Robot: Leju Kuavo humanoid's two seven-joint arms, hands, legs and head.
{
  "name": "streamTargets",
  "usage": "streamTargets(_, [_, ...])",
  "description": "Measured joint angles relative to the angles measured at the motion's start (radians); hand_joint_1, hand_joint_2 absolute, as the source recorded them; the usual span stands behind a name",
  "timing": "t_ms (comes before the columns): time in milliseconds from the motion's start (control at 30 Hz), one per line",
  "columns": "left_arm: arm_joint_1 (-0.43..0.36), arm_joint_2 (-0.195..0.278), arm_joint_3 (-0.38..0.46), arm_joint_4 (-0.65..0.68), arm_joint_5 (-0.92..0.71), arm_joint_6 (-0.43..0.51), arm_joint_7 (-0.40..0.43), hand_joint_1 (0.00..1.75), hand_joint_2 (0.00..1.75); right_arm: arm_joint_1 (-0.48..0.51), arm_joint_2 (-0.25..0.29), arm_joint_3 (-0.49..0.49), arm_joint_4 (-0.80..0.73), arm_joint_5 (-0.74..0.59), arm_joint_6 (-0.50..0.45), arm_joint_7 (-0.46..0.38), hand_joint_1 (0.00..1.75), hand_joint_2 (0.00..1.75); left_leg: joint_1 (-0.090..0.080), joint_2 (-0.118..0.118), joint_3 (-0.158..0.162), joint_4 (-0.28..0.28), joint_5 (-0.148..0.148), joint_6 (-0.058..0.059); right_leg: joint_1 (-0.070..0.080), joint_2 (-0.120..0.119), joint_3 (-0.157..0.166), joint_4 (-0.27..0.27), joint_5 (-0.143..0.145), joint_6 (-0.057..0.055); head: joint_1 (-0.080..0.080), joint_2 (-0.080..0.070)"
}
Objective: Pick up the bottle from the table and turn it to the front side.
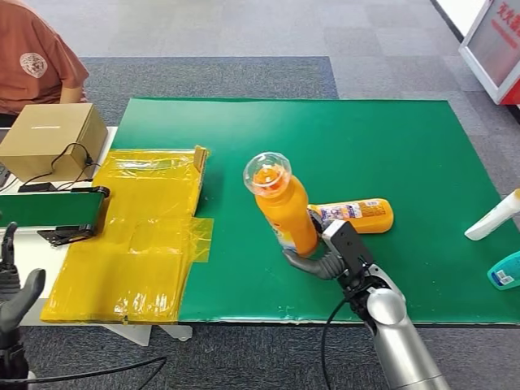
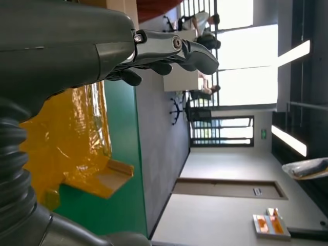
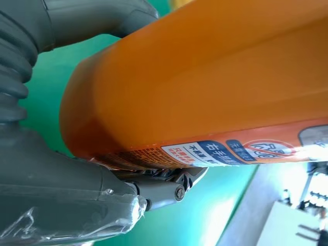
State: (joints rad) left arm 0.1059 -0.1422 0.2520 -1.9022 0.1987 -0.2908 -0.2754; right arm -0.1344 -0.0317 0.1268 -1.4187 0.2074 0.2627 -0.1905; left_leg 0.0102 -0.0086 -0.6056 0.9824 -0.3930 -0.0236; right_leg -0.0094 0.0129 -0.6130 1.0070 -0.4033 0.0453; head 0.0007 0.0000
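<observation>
Right hand [image 1: 325,258] fingers grasp orange bottle [image 1: 286,207] upright | left hand [image 1: 13,292] fingers spread, released

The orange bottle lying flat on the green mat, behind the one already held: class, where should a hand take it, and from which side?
Probably grip the lying orange bottle around the middle of its body, coming down from above with fingers across its width. It lies on its side along the green mat, so its long flanks are exposed. The right hand already holds the upright orange bottle, which stands close against one end.
</observation>
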Motion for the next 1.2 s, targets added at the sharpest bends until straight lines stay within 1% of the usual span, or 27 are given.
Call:
streamTargets(200, [-0.085, 0.024, -0.147, 0.081, 0.034, -0.013, 0.014, 0.0, 1.75, -0.054, 0.069, 0.046, 0.046, -0.01, -0.05, -0.008, 1.75, 1.75, 0.0, 0.0, -0.001, 0.0, 0.0, 0.0, 0.0, 0.0, -0.001, 0.0, 0.0, 0.0, 0.0, 0.0])
streamTargets(367, [-0.144, 0.028, -0.25, 0.131, 0.057, -0.016, 0.048, 0.0, 1.75, -0.101, 0.136, 0.088, 0.087, 0.01, -0.086, -0.004, 1.75, 1.75, 0.0, 0.0, -0.002, 0.0, 0.001, -0.001, 0.0, 0.0, -0.002, 0.0, 0.0, 0.0, 0.0, 0.0])
streamTargets(533, [-0.221, 0.029, -0.358, 0.188, 0.072, -0.013, 0.08, 0.0, 1.75, -0.159, 0.184, 0.114, 0.149, 0.017, -0.109, -0.011, 1.75, 1.75, 0.0, 0.0, -0.002, 0.0, 0.001, -0.001, 0.0, 0.0, -0.002, 0.0, 0.0, 0.0, 0.0, 0.0])
streamTargets(600, [-0.242, 0.029, -0.39, 0.205, 0.072, -0.006, 0.083, 0.0, 1.75, -0.174, 0.196, 0.122, 0.171, 0.018, -0.113, -0.013, 1.75, 1.75, 0.0, 0.0, -0.002, 0.0, 0.001, -0.001, 0.0, 0.0, -0.002, 0.0, 0.0, 0.0, 0.0, 0.0])
streamTargets(800, [-0.278, 0.036, -0.452, 0.241, 0.07, -0.005, 0.103, 0.0, 1.75, -0.195, 0.211, 0.134, 0.213, 0.028, -0.121, -0.018, 1.75, 1.75, 0.0, 0.0, -0.004, 0.0, 0.001, -0.001, 0.0, 0.0, -0.004, 0.0, 0.0, 0.0, 0.0, 0.0])
streamTargets(900, [-0.314, 0.035, -0.495, 0.267, 0.044, 0.024, 0.116, 0.0, 1.75, -0.212, 0.225, 0.152, 0.232, 0.044, -0.128, -0.025, 1.75, 1.75, 0.0, 0.0, -0.005, 0.0, 0.001, -0.002, 0.0, 0.0, -0.005, 0.001, 0.001, -0.001, 0.0, 0.0])
streamTargets(1200, [-0.49, 0.019, -0.599, 0.398, -0.069, 0.157, 0.154, 0.0, 1.75, -0.269, 0.266, 0.229, 0.292, 0.068, -0.159, -0.03, 1.75, 1.75, 0.0, 0.0, -0.007, 0.0, 0.003, -0.002, 0.0, 0.0, -0.007, 0.001, 0.003, -0.001, 0.0, 0.0])
